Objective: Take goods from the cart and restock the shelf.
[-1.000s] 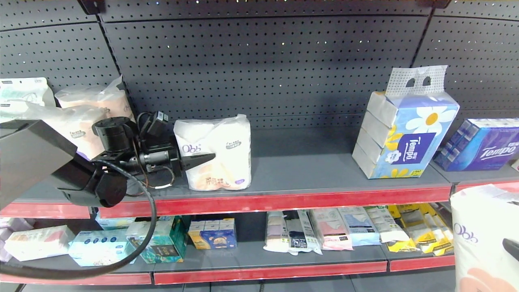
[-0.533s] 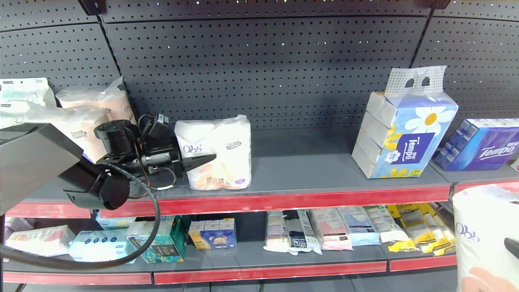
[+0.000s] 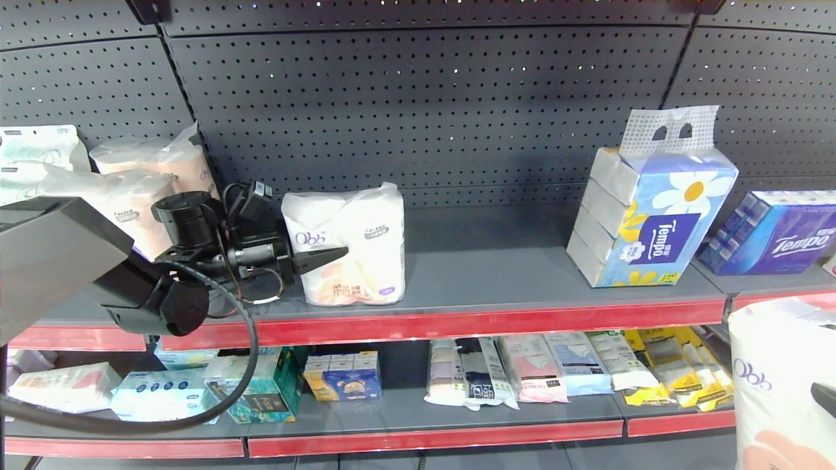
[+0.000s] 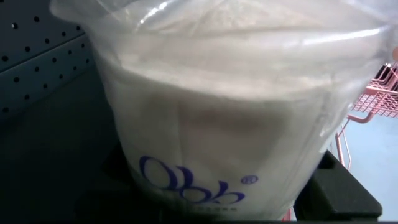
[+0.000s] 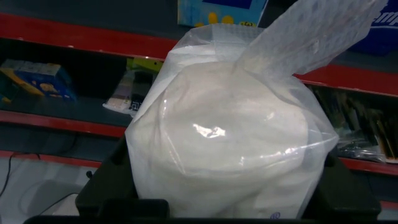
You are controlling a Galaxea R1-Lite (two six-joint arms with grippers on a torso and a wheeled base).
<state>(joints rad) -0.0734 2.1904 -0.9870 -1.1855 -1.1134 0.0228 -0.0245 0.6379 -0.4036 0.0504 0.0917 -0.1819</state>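
Shelving with red edge strips and a grey pegboard [image 3: 424, 104] back stands before the robot. On the upper shelf [image 3: 496, 274], toward its left end, a white roll pack [image 3: 356, 225] stands upright. The left gripper [image 3: 336, 248] reaches in from the left and is clenched on it, with one finger across the pack's front face. In the left wrist view the pack sits between the two fingers, and a pink cart [image 4: 373, 93] shows beyond it.

The right gripper [image 5: 233, 193] grasps a second pack [image 3: 771, 385] of the same kind, low at the right and off the shelves, level with the lower shelf [image 3: 424, 405].

Farther right on the upper shelf stands a flowered tissue pack [image 3: 653, 215], well apart from the roll pack. A blue pack [image 3: 777, 235] lies just beside it. More roll packs [image 3: 150, 170] sit behind the left arm. Small tissue packs [image 3: 522, 369] line the lower shelf.
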